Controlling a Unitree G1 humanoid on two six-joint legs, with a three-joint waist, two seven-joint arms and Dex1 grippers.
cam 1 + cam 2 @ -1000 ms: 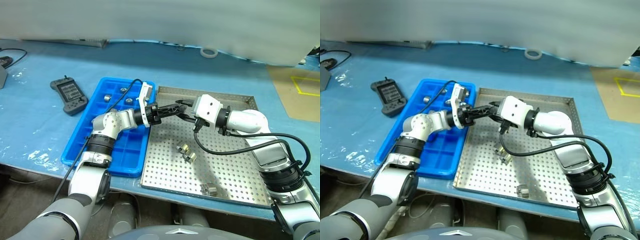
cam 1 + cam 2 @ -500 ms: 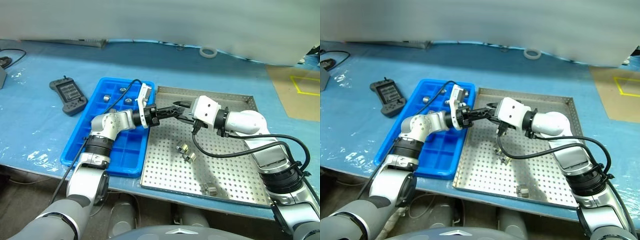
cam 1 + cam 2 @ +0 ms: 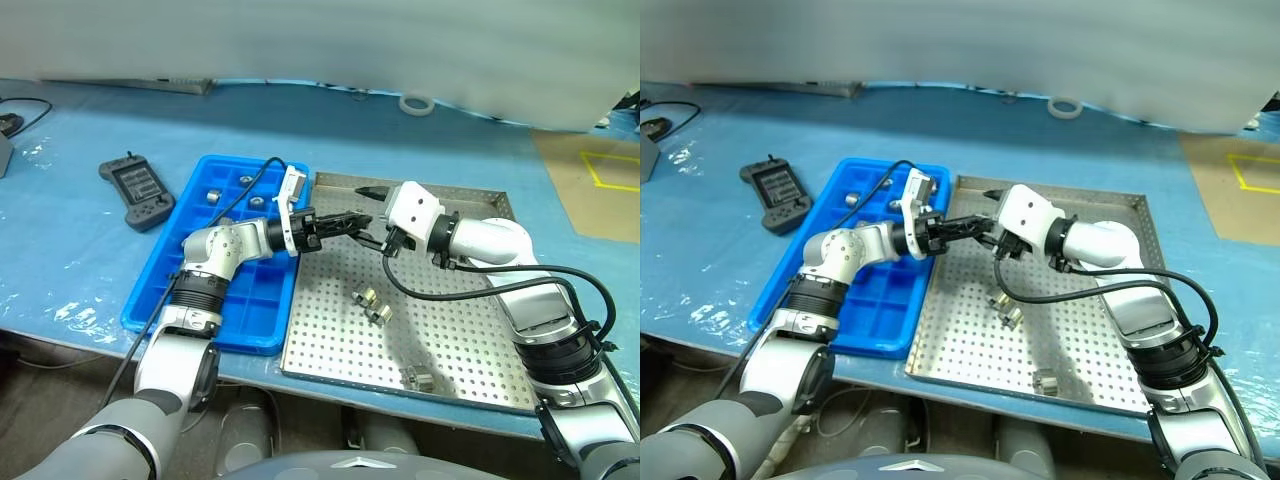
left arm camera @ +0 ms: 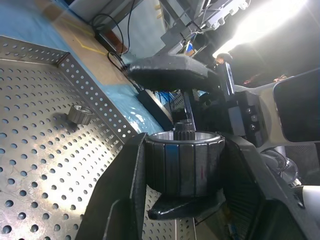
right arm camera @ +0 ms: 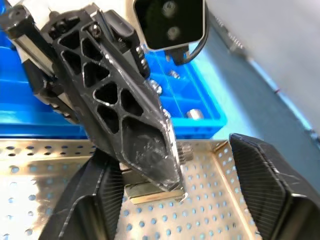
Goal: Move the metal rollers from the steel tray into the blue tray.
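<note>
Above the steel tray's [image 3: 430,187] left part, my left gripper [image 3: 352,217] is shut on a metal roller [image 4: 184,161], which sits between its two fingers in the left wrist view. My right gripper [image 3: 369,214] is open, one finger [image 4: 169,71] above that roller and the other finger [image 4: 184,208] below it, neither pressing on it. Three rollers lie on the perforated floor: two [image 3: 372,305] near the middle and one [image 3: 418,379] near the front. The blue tray [image 3: 228,295] on the left holds rollers [image 3: 213,194] in its far compartments.
A black handheld controller [image 3: 138,190] lies left of the blue tray. A white tape ring [image 3: 417,104] sits at the table's far edge. A brown board with yellow tape [image 3: 600,180] is at the far right. A black cable [image 3: 440,295] loops over the steel tray.
The left gripper's fingers have shut on the roller held by the right gripper. The right gripper's fingers then spread apart, letting go of it. Neither hand has shifted place.
</note>
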